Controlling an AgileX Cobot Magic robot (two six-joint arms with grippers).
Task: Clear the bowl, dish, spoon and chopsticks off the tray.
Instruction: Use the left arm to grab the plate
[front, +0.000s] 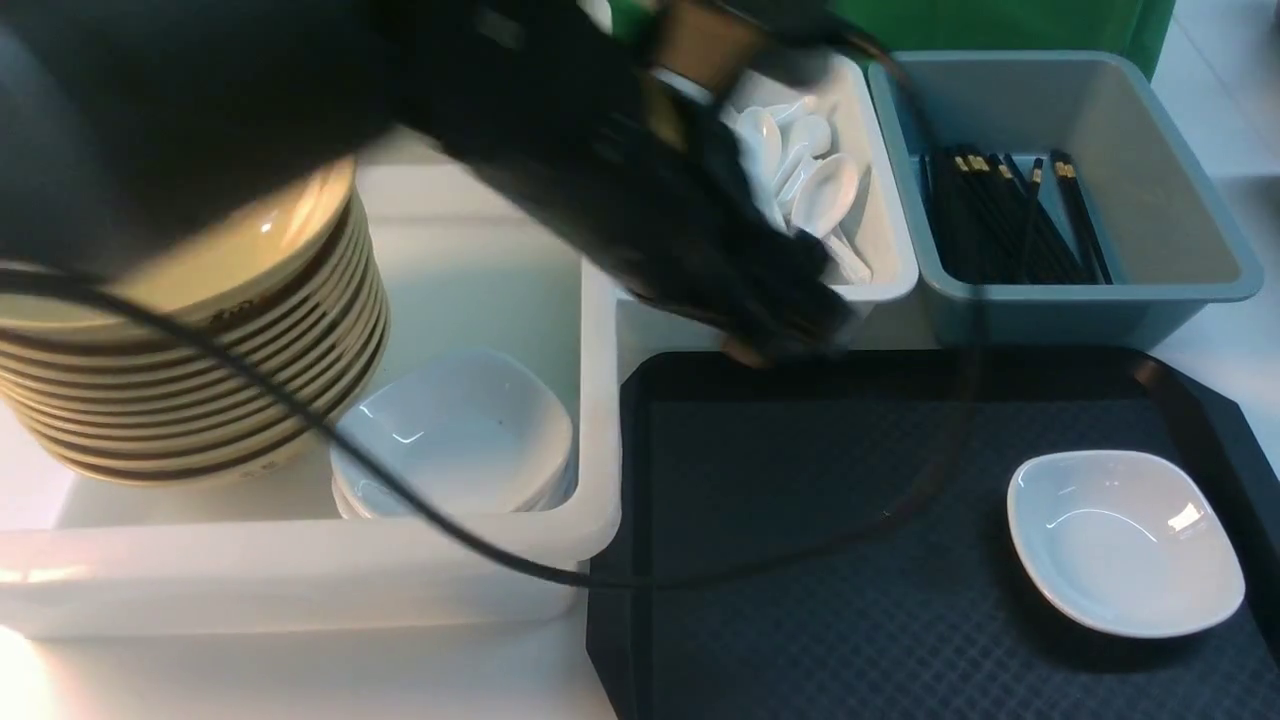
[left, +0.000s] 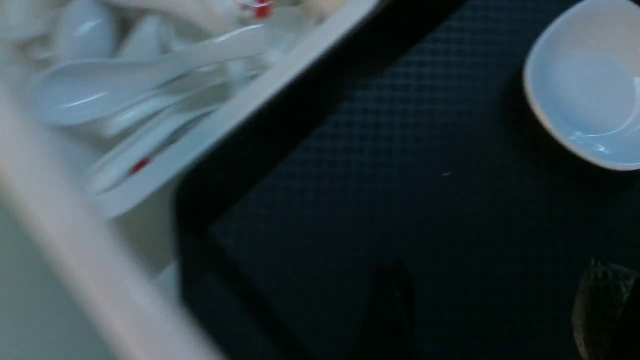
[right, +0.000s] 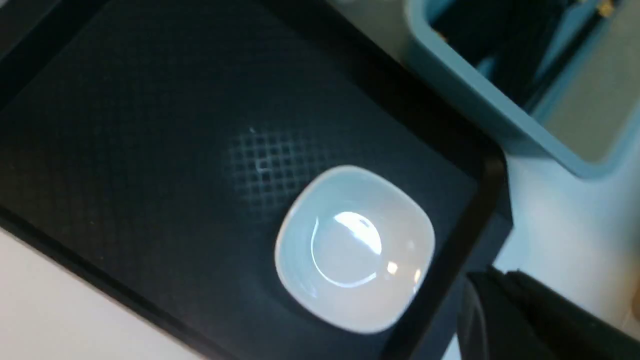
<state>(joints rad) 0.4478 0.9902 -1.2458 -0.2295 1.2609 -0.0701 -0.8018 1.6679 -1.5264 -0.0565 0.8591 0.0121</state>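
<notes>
The small white dish (front: 1125, 540) sits alone on the black tray (front: 800, 560), near its right end. My left gripper (front: 785, 342) is blurred, hovering over the tray's far rim beside the spoon tub. In the left wrist view its dark fingers (left: 395, 300) stand apart over bare tray floor (left: 400, 175), so my left gripper (left: 500, 305) is open and empty, with the dish (left: 590, 100) some way off. My right gripper (right: 495, 277) is shut and empty, just outside the tray's rim (right: 465, 235) near the dish (right: 355, 250). No bowl, spoon or chopsticks lie on the tray.
A tall stack of tan bowls (front: 230, 330) and a stack of white dishes (front: 460, 430) stand in the big white tub (front: 300, 570). White spoons (front: 820, 190) fill a smaller white tub. Black chopsticks (front: 1010, 220) lie in the grey-blue tub (front: 1180, 250). A cable (front: 700, 578) crosses the tray.
</notes>
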